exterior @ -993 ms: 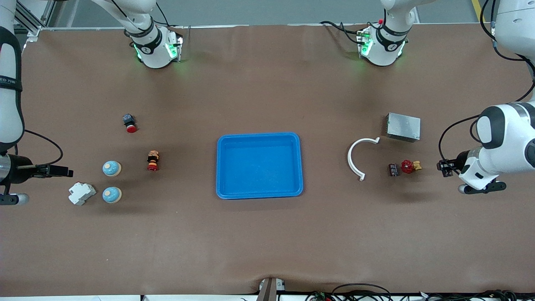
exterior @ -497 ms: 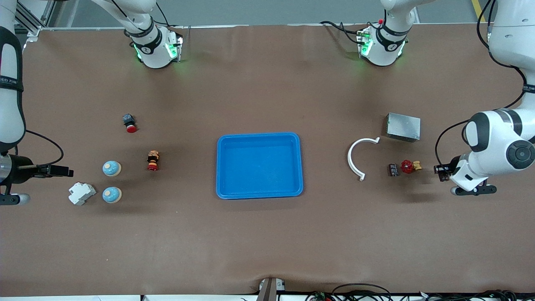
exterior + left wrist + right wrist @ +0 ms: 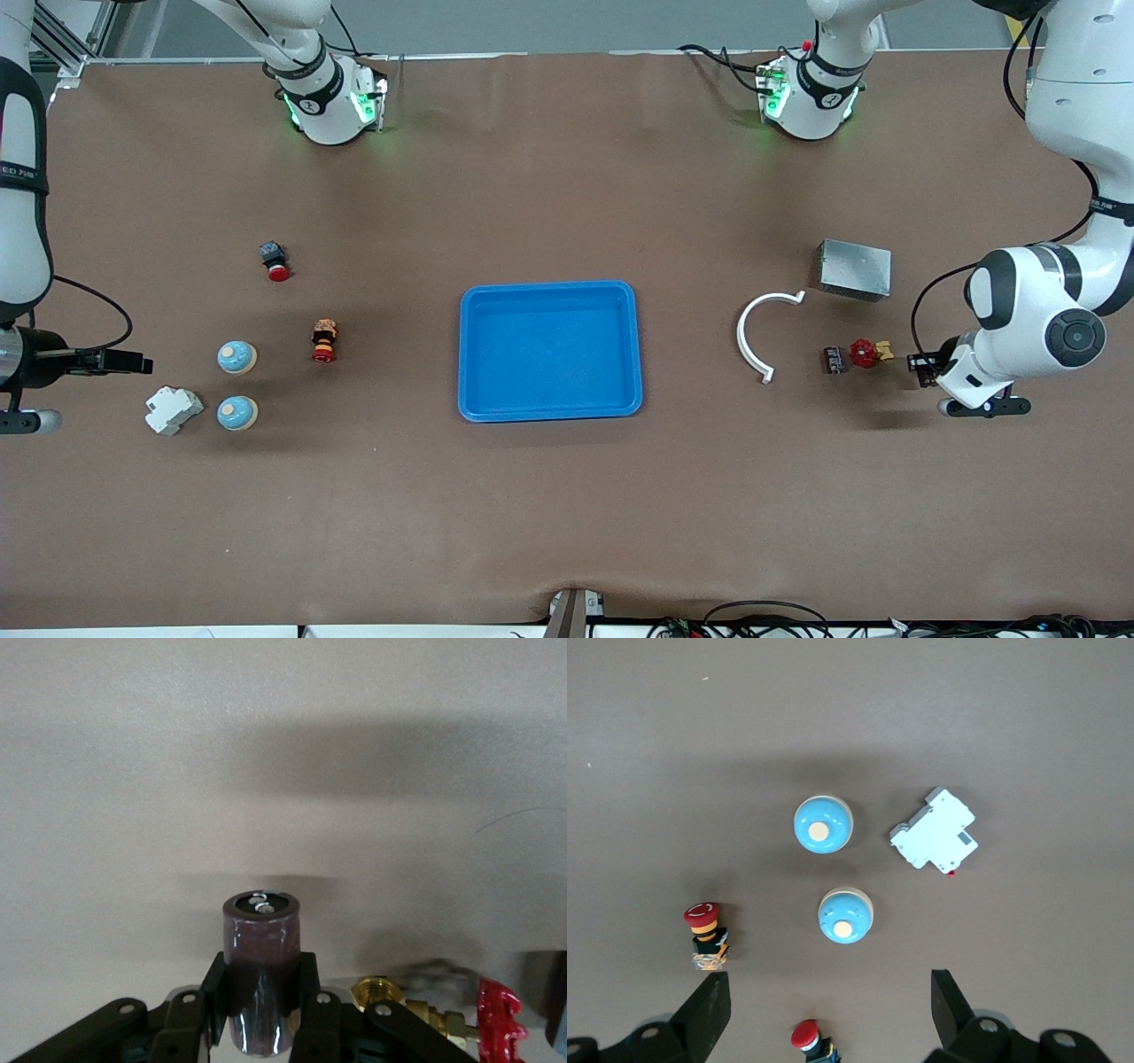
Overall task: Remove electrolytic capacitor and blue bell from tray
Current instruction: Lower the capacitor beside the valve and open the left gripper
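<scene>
The left gripper [image 3: 923, 368] hangs at mid-height of the front view near the frame's edge, jaws clamped on the capacitor [image 3: 260, 948], just beside a red valve [image 3: 864, 353]. The right gripper [image 3: 133, 362] waits at the other edge, jaws apart (nothing between them), near the two bells [image 3: 236, 357] lying on the table. The blue tray [image 3: 549, 288] sits mid-frame.

White arms [image 3: 1067, 106], blk joints, prob. green LEDs
</scene>
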`<action>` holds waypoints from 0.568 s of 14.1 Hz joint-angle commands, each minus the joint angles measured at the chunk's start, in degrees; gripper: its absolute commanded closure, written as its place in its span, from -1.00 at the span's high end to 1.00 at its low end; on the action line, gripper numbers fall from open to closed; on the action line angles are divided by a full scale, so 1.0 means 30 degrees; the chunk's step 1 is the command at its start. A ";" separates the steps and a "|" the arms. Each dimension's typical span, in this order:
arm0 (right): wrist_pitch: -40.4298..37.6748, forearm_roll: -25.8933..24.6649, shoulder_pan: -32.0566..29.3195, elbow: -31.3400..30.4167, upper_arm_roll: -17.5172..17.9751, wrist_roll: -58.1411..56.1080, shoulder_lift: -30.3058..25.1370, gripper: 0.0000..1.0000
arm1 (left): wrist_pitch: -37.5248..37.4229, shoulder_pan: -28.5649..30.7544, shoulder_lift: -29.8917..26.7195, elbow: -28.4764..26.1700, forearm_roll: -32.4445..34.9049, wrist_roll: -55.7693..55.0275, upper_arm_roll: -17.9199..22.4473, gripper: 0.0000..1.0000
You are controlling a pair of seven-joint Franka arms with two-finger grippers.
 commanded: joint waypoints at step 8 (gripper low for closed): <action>-0.0311 -0.1055 -0.0741 0.0985 -0.0062 0.0204 -0.0179 1.00 | 0.0215 0.0304 0.0325 -0.0075 0.0426 -0.0134 -0.0209 -1.00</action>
